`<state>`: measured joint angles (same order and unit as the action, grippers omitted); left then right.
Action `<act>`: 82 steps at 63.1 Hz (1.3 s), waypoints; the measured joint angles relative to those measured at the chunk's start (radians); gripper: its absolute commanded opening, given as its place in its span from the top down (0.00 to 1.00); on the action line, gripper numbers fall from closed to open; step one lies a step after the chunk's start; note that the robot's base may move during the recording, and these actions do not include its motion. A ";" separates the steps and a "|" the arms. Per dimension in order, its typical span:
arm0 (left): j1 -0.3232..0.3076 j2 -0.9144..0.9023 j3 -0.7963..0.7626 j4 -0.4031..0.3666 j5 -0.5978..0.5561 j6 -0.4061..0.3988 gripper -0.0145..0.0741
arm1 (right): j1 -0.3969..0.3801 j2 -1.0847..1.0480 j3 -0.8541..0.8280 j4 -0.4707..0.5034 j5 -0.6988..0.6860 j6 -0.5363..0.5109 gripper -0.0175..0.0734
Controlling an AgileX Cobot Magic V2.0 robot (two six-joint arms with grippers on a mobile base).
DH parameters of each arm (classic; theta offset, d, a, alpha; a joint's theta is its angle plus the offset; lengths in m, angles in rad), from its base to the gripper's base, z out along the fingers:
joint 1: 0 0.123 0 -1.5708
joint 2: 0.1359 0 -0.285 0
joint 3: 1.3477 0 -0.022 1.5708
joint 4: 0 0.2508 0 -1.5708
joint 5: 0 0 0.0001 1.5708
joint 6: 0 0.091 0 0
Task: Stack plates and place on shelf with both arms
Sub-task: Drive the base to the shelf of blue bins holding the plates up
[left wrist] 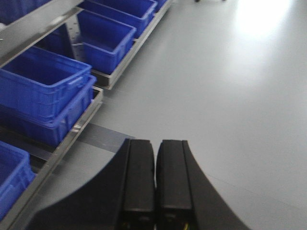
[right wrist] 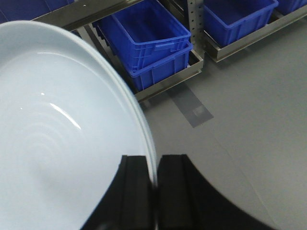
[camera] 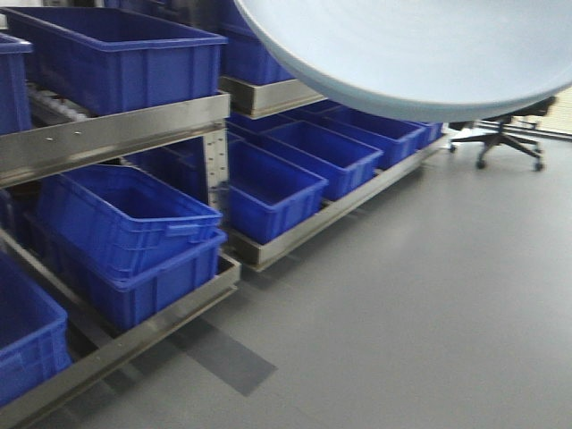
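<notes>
A pale bluish-white plate point(right wrist: 57, 143) fills the left of the right wrist view. My right gripper point(right wrist: 154, 165) is shut on its rim, one finger on each face. The front view shows that plate's underside point(camera: 411, 49) held high at the top right, above the floor. Whether one plate or a stack is held cannot be told. My left gripper point(left wrist: 155, 146) is shut with nothing between its fingers and hangs over bare grey floor. The shelf point(camera: 116, 132) of brushed steel runs along the left, its rail also in the left wrist view point(left wrist: 38, 40).
Several blue plastic crates point(camera: 125, 219) sit on the shelf's levels, seen also from both wrists point(left wrist: 43, 91) point(right wrist: 151, 40). A dark tape patch point(camera: 228, 357) marks the grey floor. An office chair point(camera: 509, 134) stands at the far right.
</notes>
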<state>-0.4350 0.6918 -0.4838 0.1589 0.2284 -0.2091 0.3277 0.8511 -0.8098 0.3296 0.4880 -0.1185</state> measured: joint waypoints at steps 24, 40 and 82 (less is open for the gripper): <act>0.000 0.000 0.000 0.000 0.000 0.000 0.74 | 0.000 0.000 0.000 0.000 0.000 0.000 0.75; 0.000 0.000 0.000 0.000 0.000 0.000 0.74 | 0.000 0.000 0.000 0.000 0.000 0.000 0.75; 0.000 0.000 0.000 0.000 0.000 0.000 0.74 | 0.000 0.000 0.000 0.000 0.000 0.000 0.75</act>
<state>-0.4350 0.6918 -0.4838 0.1589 0.2280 -0.2091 0.3277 0.8511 -0.8098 0.3296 0.4880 -0.1185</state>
